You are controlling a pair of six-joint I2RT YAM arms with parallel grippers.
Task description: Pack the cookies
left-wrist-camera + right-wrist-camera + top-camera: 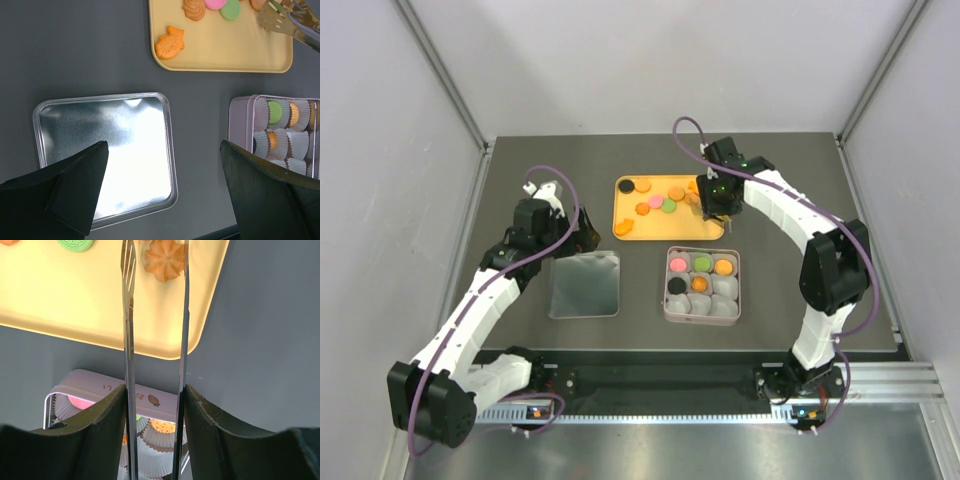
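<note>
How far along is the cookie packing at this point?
Done: five cups of the tin hold cookies. In hand: the right gripper grips tongs, tips either side of a swirl cookie on the tray. Remaining: four cups empty, several cookies on the tray, lid off beneath the open left gripper.

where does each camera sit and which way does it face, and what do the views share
Top external: above and behind the arm bases, facing down at the table; both arms, left hand and right hand show.
Left wrist: on the left arm, facing down at the silver lid; its two open fingers show.
Right wrist: on the right arm, facing down along the tongs to the yellow tray; its fingers clamping them show.
Shared: both wrist views catch the tray, tongs and tin.
</note>
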